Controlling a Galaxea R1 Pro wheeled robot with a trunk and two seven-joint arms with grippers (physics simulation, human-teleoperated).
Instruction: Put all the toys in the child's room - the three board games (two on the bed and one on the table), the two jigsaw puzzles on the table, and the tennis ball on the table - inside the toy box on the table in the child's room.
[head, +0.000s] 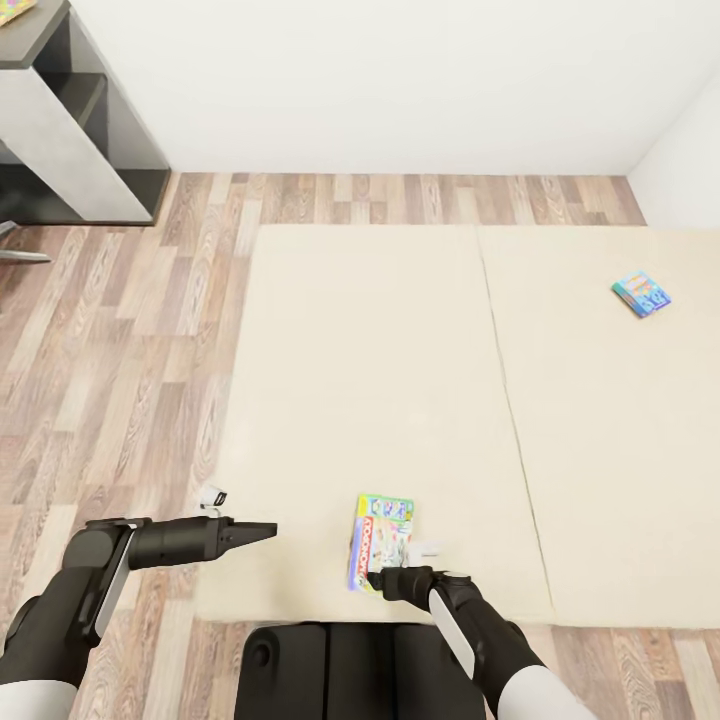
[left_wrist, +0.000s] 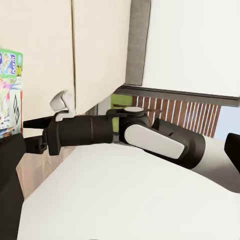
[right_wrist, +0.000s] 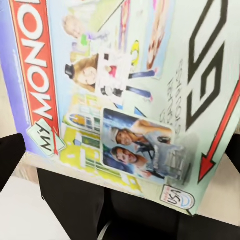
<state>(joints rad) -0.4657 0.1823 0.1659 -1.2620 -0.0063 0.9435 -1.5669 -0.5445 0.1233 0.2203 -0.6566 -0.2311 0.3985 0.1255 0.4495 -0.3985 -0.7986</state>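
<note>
- Two board games lie on the bed (head: 400, 400): a Monopoly box (head: 381, 540) at the mattress's near edge, and a small blue box (head: 641, 293) well apart from it on the far half of the mattress.
- Right gripper (head: 385, 580) sits at the near edge of the Monopoly box; in the right wrist view the lid (right_wrist: 125, 100) lies close before the camera with a dark finger at either side of it, so the jaws look spread around the box. I cannot tell whether they already press on it.
- Reaching from the bed's near edge suits this box, judging by how close it lies to the robot's base.
- Left gripper (head: 262, 530) hangs over the bed's near left corner, apart from the Monopoly box, its tips spread wide apart and holding nothing — likely parked clear of the right arm's work.
- Beyond the bed's far left corner stands a dark grey desk (head: 60, 110); the toy box is out of frame, so both games await carrying.
</note>
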